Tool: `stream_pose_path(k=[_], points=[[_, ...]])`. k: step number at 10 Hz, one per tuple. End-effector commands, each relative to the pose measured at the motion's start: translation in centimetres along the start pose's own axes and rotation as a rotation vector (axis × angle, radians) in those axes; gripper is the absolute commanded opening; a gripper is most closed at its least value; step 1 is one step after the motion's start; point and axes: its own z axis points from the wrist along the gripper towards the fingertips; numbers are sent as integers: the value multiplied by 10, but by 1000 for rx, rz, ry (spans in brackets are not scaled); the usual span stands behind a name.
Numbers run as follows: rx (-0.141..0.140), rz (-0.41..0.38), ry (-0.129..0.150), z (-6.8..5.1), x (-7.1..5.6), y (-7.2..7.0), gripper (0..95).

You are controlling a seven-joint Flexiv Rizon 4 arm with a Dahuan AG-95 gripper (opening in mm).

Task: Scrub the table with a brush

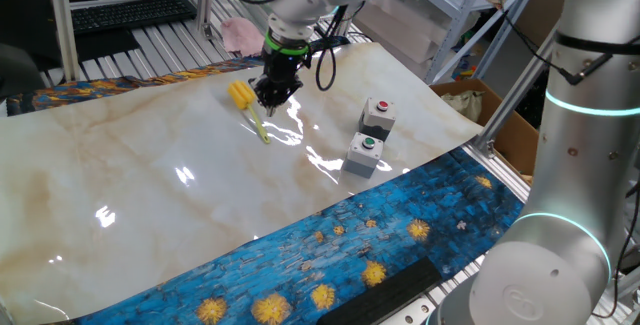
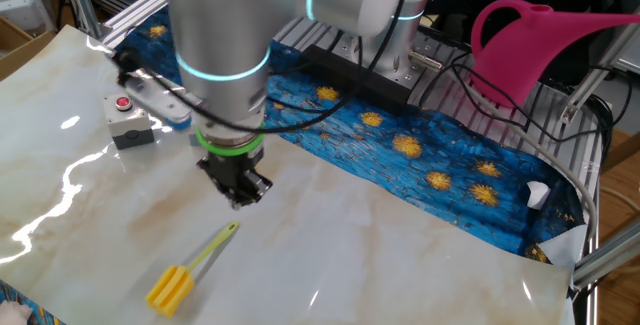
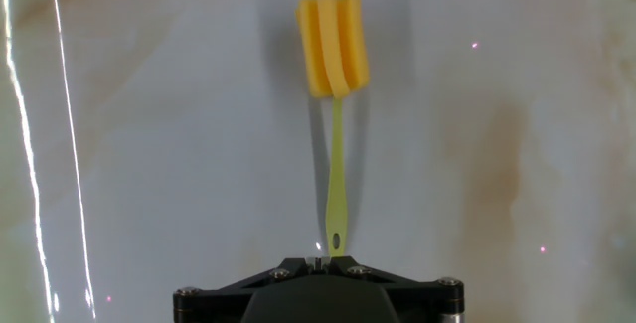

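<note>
The brush lies flat on the cream marble table, with its yellow head toward the back and its thin yellow-green handle toward the front. It also shows in the other fixed view and in the hand view. My gripper hovers well above the table beside the handle. In the other fixed view my gripper is a little beyond the handle's tip. In the hand view the fingertips meet just next to the handle's holed end. The jaws are together and hold nothing.
Two grey button boxes, one with a red button and one with a green, stand on the table to the right of the gripper. Blue cloth with yellow swirls edges the table. A pink watering can stands behind.
</note>
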Motion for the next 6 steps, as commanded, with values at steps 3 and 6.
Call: stream_pose_path(k=[3,6], points=[[-2,-7,-13,-1,2,0,0],[-20,-3,9,0,3,0,0]])
